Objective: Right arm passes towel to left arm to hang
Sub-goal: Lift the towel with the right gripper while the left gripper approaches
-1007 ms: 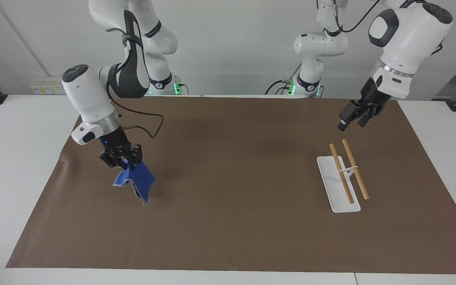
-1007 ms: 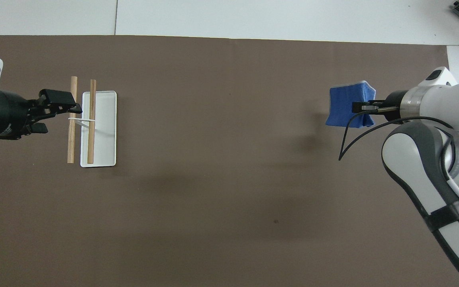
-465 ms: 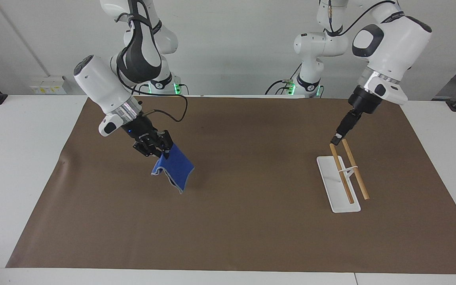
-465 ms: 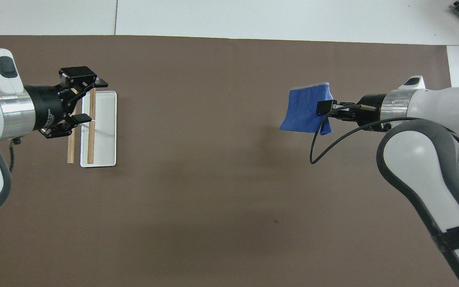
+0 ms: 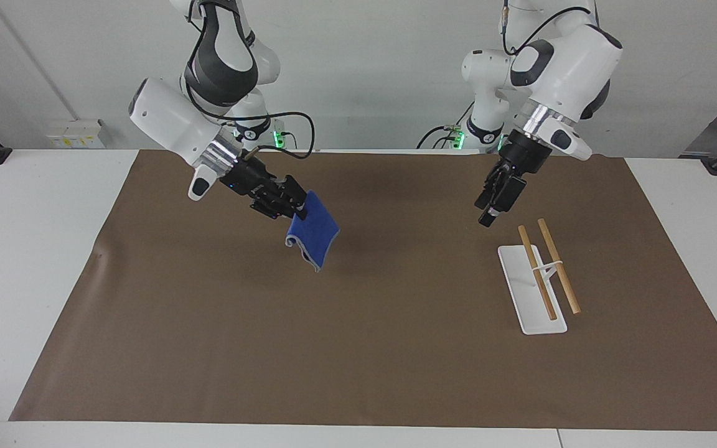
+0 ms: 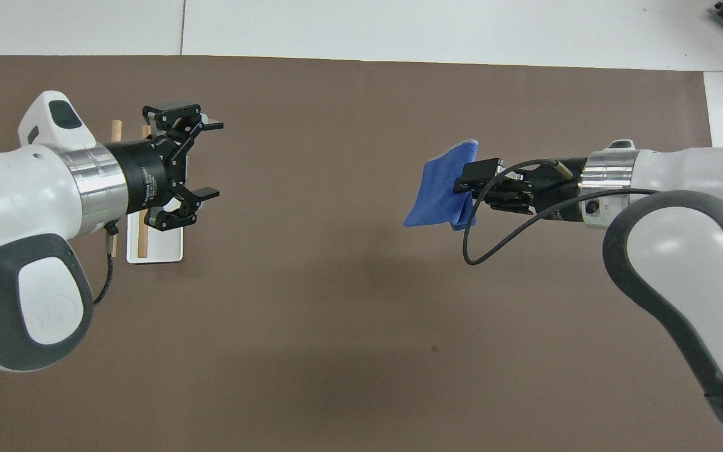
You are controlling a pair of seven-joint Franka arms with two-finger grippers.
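The bright-blue towel (image 5: 315,239) hangs in the air from my right gripper (image 5: 293,211), which is shut on its upper edge over the brown mat, toward the right arm's end of the middle. In the overhead view the towel (image 6: 440,194) droops from the right gripper (image 6: 471,179), which points toward the left arm. My left gripper (image 5: 486,218) is open and empty, in the air beside the rack. In the overhead view the left gripper (image 6: 211,160) has spread fingers that point at the towel across a wide gap.
A white rack base (image 5: 533,298) with two wooden rods (image 5: 538,274) lies on the mat toward the left arm's end; in the overhead view the left arm covers most of the rack (image 6: 160,248). The brown mat (image 5: 358,348) covers the table.
My right gripper has carried the towel up and toward the table's middle. My left gripper has swung from over the rack toward the middle and turned to face the towel.
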